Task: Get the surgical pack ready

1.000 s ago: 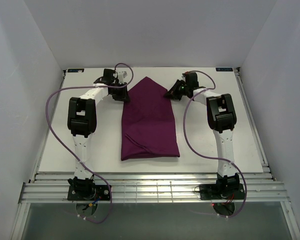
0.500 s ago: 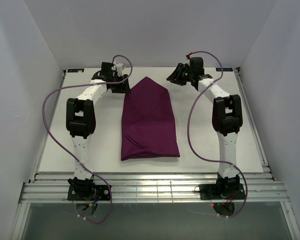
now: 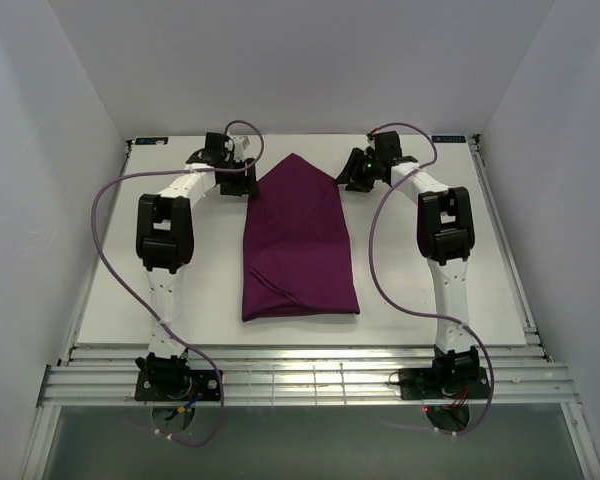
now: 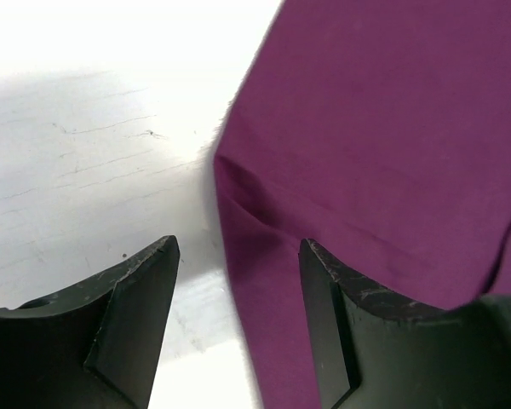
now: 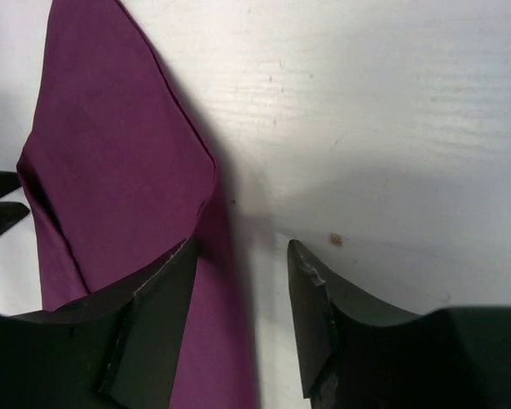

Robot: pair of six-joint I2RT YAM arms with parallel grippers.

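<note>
The surgical pack [image 3: 300, 240] is seen as a folded deep-purple bundle in the middle of the table [image 3: 205, 285], its near end squared off and its far end brought to a point. Compared with a second ago, both grippers at the far shoulders of the cloth are wider open. The right gripper [image 5: 241, 247], shown pressed against the cloth edge then, is now held with its jaws apart, bare table showing in the gap and the cloth's edge running under one finger. The left gripper [image 4: 236, 247] is likewise spread, with the folded left edge of the cloth lying below the gap but not pinched. Both wrists were lifted clear half a second ago and are now brought back down close to the same two corners.

It is judged that the far fold is laid and holds its shape unaided — a fresh grasp for the next fold may be in preparation.

No tray, instrument or gauze is visible anywhere; whether anything is wrapped inside the bundle cannot be told.
</note>
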